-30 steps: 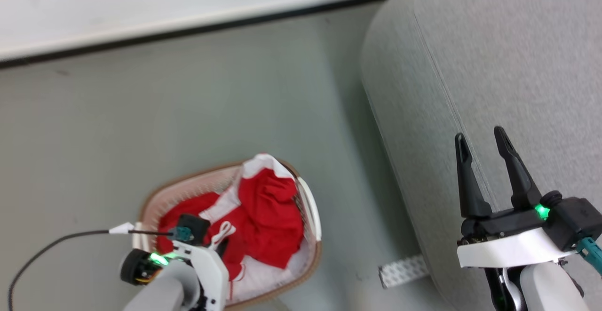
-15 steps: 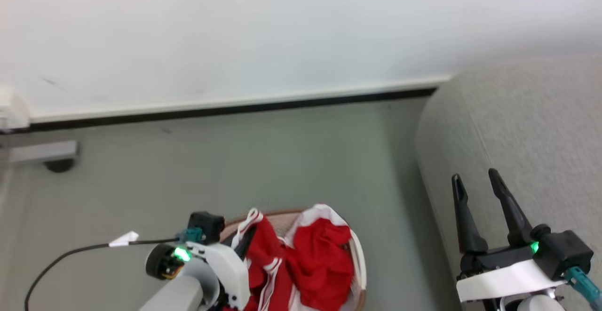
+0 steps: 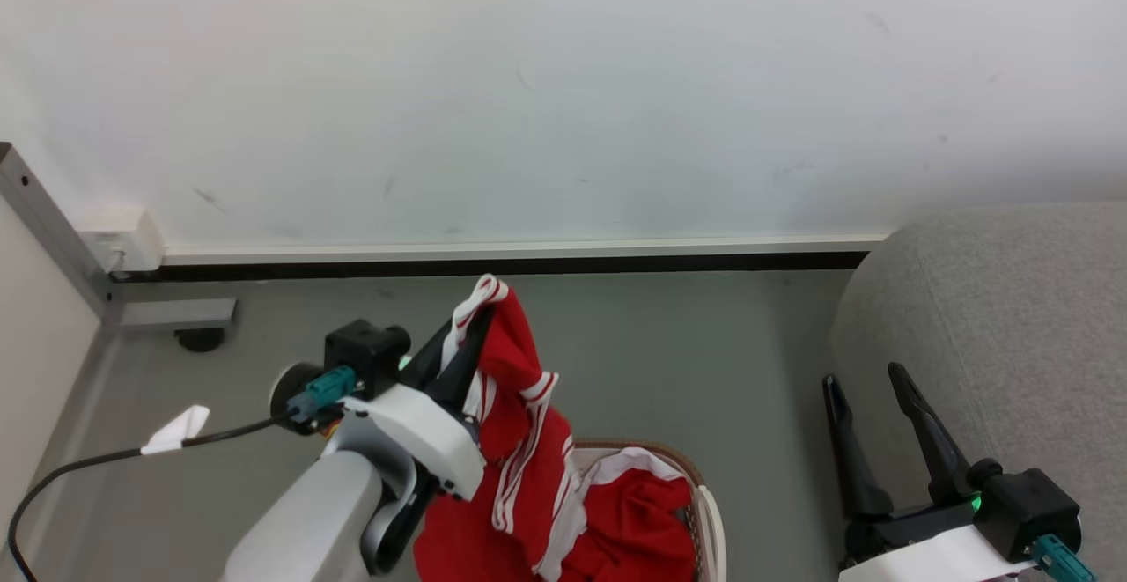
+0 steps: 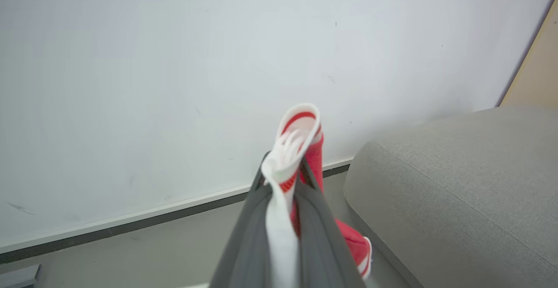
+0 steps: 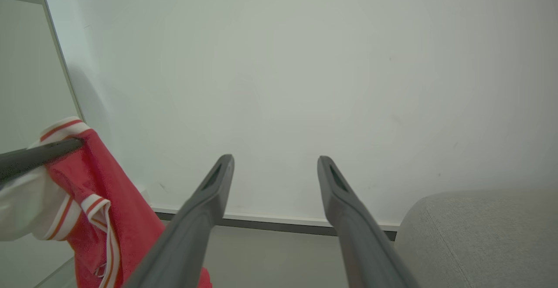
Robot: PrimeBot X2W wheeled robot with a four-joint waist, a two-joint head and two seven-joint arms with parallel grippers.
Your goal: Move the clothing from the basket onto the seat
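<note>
Left gripper [image 3: 475, 322] held high, pinching clothing [image 3: 541, 467].

The head camera looks down from high at the floor [image 3: 660, 344]. Each wrist camera looks close along its fingers [image 5: 205, 218]. All see the wall [image 3: 563, 80] at 12 o'clock, seat [image 3: 1012, 318] at 4 o'clock.

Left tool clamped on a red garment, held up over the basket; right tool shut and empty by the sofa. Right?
The right tool is open, not shut: the right wrist view shows its fingers spread, nothing between them. The rest stands: left tool clamped on the red garment over the basket, right tool empty by the sofa.
</note>
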